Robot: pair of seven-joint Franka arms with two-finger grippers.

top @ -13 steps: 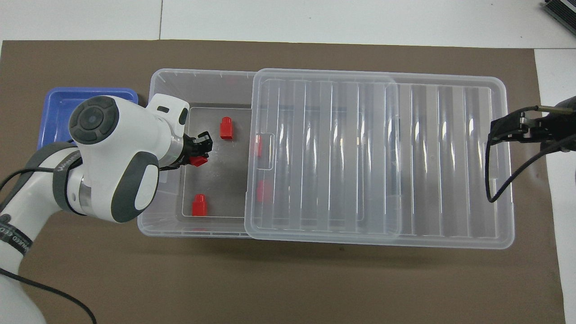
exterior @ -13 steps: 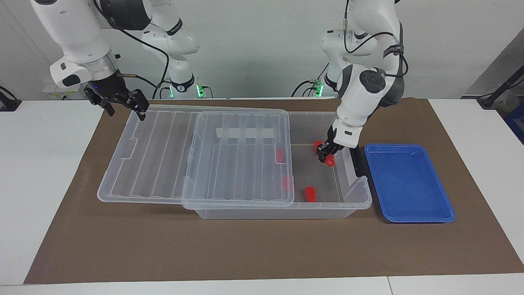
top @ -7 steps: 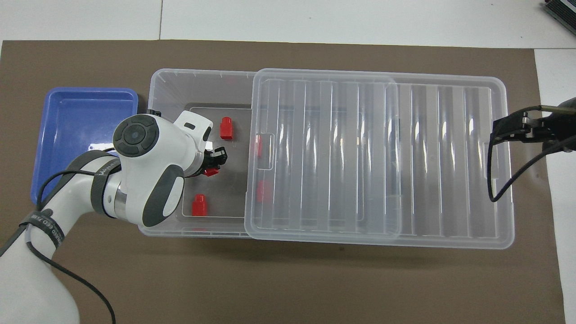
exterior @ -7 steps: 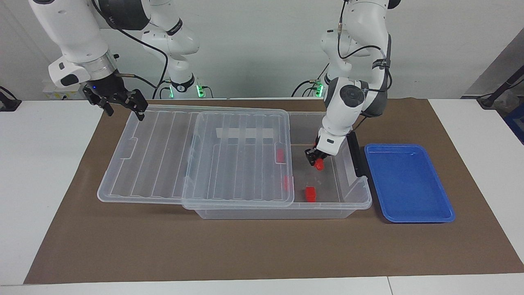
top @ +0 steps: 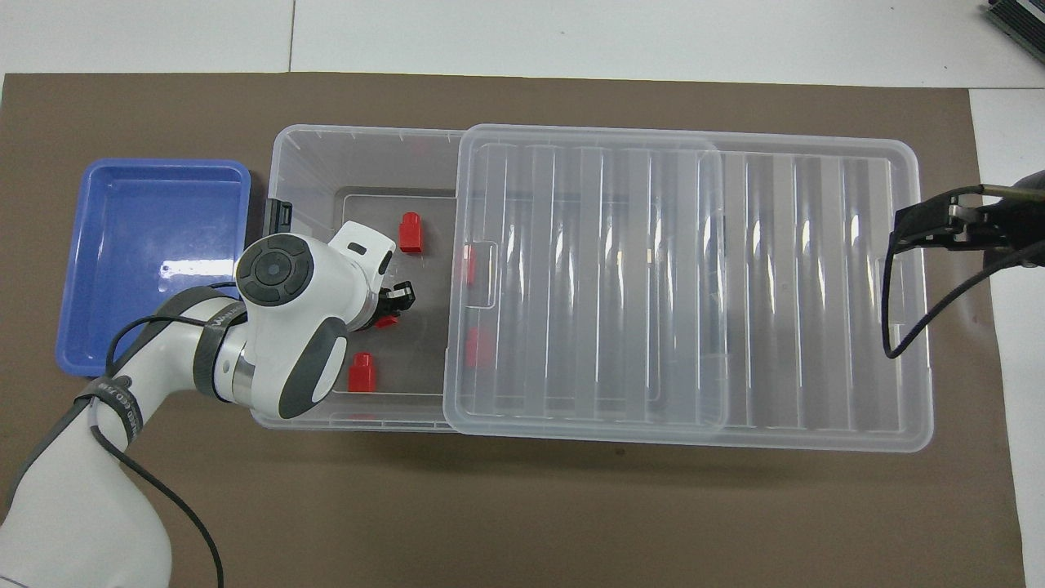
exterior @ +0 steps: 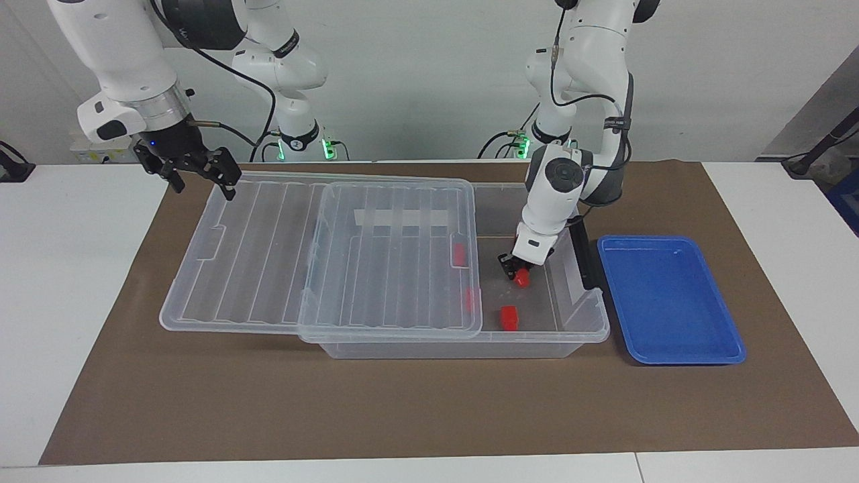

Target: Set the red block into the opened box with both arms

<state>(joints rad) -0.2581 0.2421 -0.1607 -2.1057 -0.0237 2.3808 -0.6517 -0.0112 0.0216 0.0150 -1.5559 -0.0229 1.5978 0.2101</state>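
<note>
A: Inside the box [exterior: 590, 320], at the uncovered end toward my left arm, how much room have I got?

B: Only a strip. The lid [exterior: 322, 251] is slid toward your right arm's end, and its edge crosses the box just beside your left gripper [exterior: 515, 274]. The tray [exterior: 671, 298] lies just outside the box wall.

A: What changed in the last second?

B: Your left gripper moved from the end wall toward the lid's edge and sank lower into the box. Your right gripper [exterior: 198, 176] barely shifted; it waits by the lid's far end.

A: And my fingers?

B: Your left fingers are clamped on the red block [exterior: 521, 280], low over the box floor. Your right fingers stand wide apart, holding nothing. Two loose blocks [top: 410, 233] [top: 361, 373] lie on the bare floor, two more under the lid.
</note>
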